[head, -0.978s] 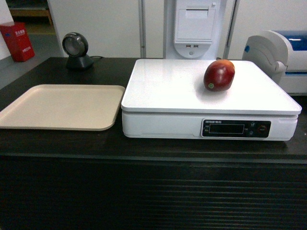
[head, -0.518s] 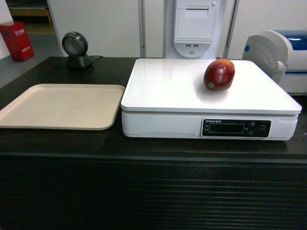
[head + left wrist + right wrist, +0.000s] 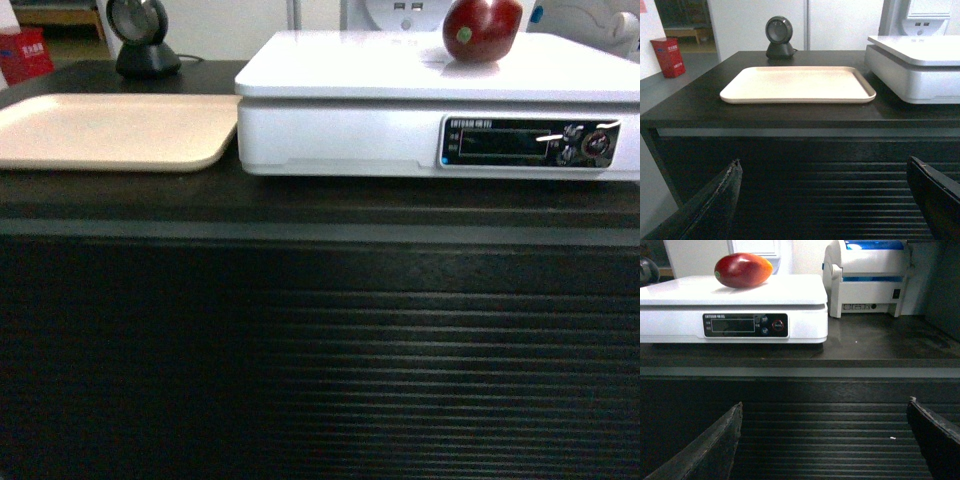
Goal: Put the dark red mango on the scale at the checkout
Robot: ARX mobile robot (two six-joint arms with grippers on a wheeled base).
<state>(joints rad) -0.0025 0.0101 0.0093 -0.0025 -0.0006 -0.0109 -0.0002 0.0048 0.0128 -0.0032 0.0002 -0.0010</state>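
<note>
Camera dropped; dark red mango above claw

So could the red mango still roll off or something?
Maybe. The dark red mango is a rounded fruit lying on its side on the smooth scale, which has no raised edge, so a knock to the checkout might roll it. Both pincers hang open, below the counter top, so nothing could catch it.

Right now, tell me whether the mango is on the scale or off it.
On it. The mango lies on its side on the scale platform, nothing holding it.
</note>
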